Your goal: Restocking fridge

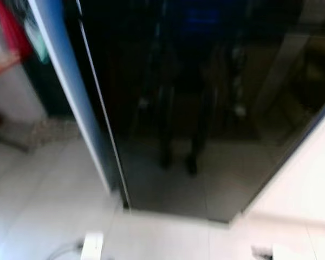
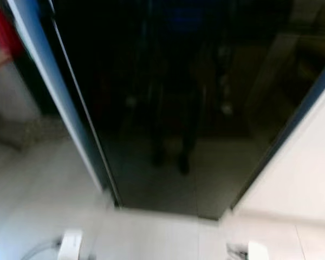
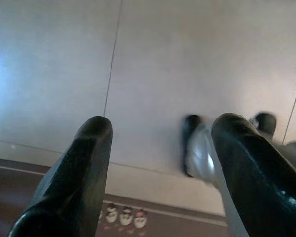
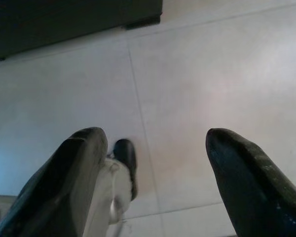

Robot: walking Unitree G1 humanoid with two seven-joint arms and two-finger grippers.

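The fridge [image 1: 206,108] stands right in front of the robot, its glossy black door shut and reaching down to the pale tiled floor [image 1: 49,200], with a blue-lit edge along its left side. Both arms are moving: the left gripper [image 3: 158,163] and the right gripper [image 4: 153,168] point at the tiles, fingers spread apart and holding nothing. To my mind the step in hand is getting that door open, so it would do well to square up close, find the door's edge or handle, and bring one gripper up slowly. The head views are blurred; I can make out no handle, no groceries to stock, and only dim reflections in the glass.
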